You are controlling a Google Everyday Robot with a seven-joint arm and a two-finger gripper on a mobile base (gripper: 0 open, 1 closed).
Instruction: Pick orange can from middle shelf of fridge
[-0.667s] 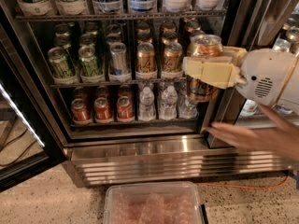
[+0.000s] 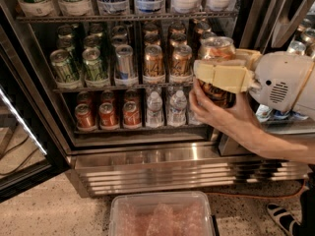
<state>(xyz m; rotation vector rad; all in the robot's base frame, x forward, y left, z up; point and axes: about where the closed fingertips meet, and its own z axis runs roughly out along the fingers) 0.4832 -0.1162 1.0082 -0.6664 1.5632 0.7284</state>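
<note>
My gripper (image 2: 210,74) is at the right, in front of the open fridge (image 2: 172,171), level with the middle shelf (image 2: 98,88). Its cream fingers (image 2: 224,77) are opening around an orange can (image 2: 216,48), held upright and clear of the shelf. A person's hand (image 2: 221,114) reaches in from the right and wraps around the lower part of that can. More orange cans (image 2: 153,63) stand on the middle shelf, right of centre.
Green cans (image 2: 64,67) and a silver can (image 2: 124,63) fill the shelf's left. Below stand red-orange cans (image 2: 106,114) and small water bottles (image 2: 155,109). The glass door (image 2: 19,146) hangs open at left. A clear plastic bin (image 2: 162,215) sits on the floor.
The person's hand has come up and left from below my arm and taken hold of the can's lower part. My gripper and the can have stayed about where they were.
</note>
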